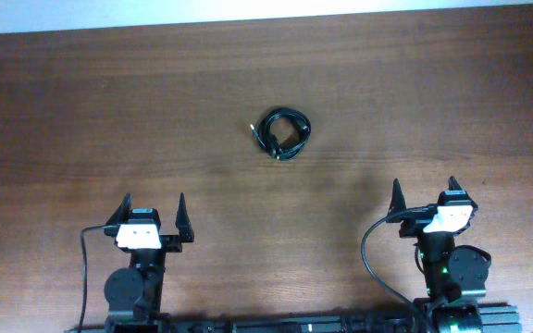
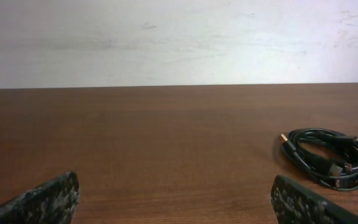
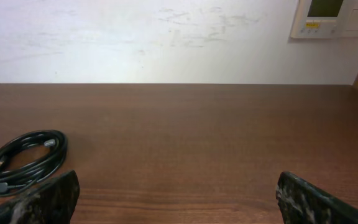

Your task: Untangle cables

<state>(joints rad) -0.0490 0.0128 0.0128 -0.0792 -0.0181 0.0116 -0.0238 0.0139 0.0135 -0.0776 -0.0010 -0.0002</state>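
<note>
The cables (image 1: 283, 133) lie as one tight black coil in the middle of the brown table, small plug ends poking out at its left and lower side. In the left wrist view the cables (image 2: 325, 158) sit ahead and to the right; in the right wrist view the cables (image 3: 23, 160) sit ahead at the far left. My left gripper (image 1: 152, 215) rests near the front edge, well in front and left of the coil, jaws wide open and empty. At the front right my right gripper (image 1: 424, 198) stands open too, holding nothing.
The wooden table (image 1: 109, 111) runs back to a white wall. A wall panel (image 3: 331, 18) hangs high at the right in the right wrist view. Each arm's own black wire (image 1: 370, 254) loops beside its base at the table's front.
</note>
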